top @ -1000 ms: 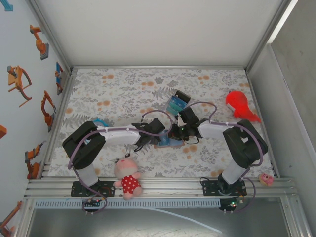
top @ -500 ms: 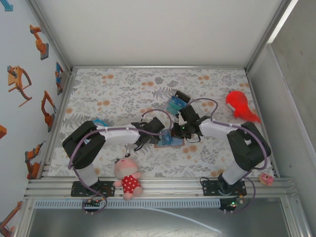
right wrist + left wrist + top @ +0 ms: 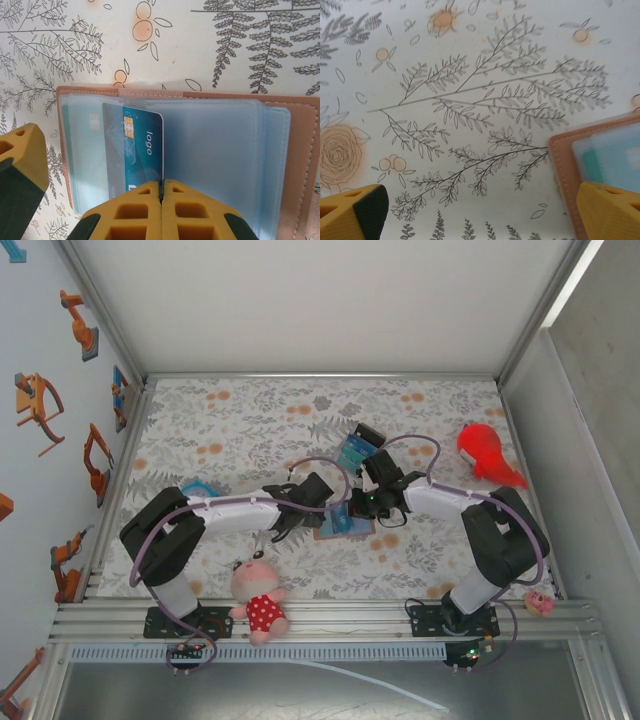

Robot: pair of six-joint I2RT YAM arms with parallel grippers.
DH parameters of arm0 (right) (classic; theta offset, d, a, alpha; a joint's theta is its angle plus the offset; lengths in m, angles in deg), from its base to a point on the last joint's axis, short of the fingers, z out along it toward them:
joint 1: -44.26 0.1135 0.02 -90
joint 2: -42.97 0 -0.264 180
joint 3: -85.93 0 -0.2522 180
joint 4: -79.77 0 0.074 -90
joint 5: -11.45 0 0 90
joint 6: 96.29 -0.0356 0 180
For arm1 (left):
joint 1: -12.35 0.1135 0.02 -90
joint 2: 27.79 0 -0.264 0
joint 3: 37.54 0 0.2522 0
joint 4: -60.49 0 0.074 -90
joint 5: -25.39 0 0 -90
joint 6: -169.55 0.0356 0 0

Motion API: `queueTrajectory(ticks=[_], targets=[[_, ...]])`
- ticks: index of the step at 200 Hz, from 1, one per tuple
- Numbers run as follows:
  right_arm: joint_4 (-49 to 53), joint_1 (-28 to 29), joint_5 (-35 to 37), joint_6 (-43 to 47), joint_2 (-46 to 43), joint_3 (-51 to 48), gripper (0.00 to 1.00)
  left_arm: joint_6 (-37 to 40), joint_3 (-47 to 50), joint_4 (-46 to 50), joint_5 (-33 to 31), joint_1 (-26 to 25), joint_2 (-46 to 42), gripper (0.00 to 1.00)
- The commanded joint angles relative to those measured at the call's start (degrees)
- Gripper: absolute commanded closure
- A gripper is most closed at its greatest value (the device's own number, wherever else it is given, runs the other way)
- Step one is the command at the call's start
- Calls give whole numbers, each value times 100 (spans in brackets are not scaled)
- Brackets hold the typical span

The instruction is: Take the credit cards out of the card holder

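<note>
Teal card [image 3: 142,150] stands right at my right pincer [image 3: 161,197]. Its fingers are pressed together at the card's bottom edge, can't tell if it's actually nipped. Holder [image 3: 300,150] lies open underneath. Left pincer [image 3: 482,212] is spread wide, holding nothing, with the holder's corner just beside one fingertip and flowery cloth [image 3: 470,75] ahead.

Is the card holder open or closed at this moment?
Open. The card holder lies spread flat on the table, its clear sleeves uncovered, with a teal card showing among them.
</note>
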Motion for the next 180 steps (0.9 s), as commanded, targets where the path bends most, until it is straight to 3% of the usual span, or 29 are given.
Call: queueTrajectory(ticks=[1, 116, 180], targets=[[235, -42, 128, 86, -93, 83, 100, 285, -228, -53, -7, -58, -161, 3], [221, -47, 73, 25, -99, 32, 100, 421, -394, -362, 538, -174, 564, 3], [374, -128, 247, 63, -346, -76, 100, 347, -207, -216, 494, -173, 665, 3]])
